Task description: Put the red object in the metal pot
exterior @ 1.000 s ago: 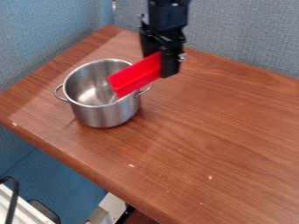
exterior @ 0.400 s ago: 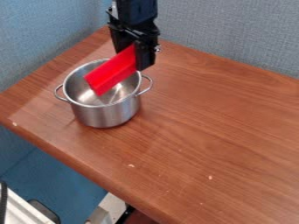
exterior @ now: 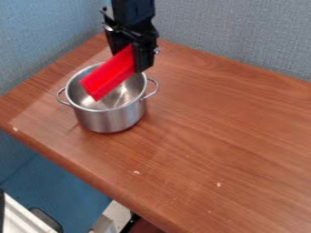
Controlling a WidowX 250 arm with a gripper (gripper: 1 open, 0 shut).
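Progress is looking pretty good so far, most of the job is basically handled. The tool (exterior: 137, 56) is gripping the red block (exterior: 109, 75) by its upper end, and the block is hanging tilted in the air, with its lower end pointing down over the open mouth of the pot (exterior: 107, 102). The pot is sitting near the back left corner of the table (exterior: 206, 136), and it's looking empty inside as far as I can tell. So picking up and carrying over are done. What's left, I'm guessing: lowering the block a bit and letting go so it's dropping in rather than catching on the rim. It's a long block, so it may be ending up leaning against the side.
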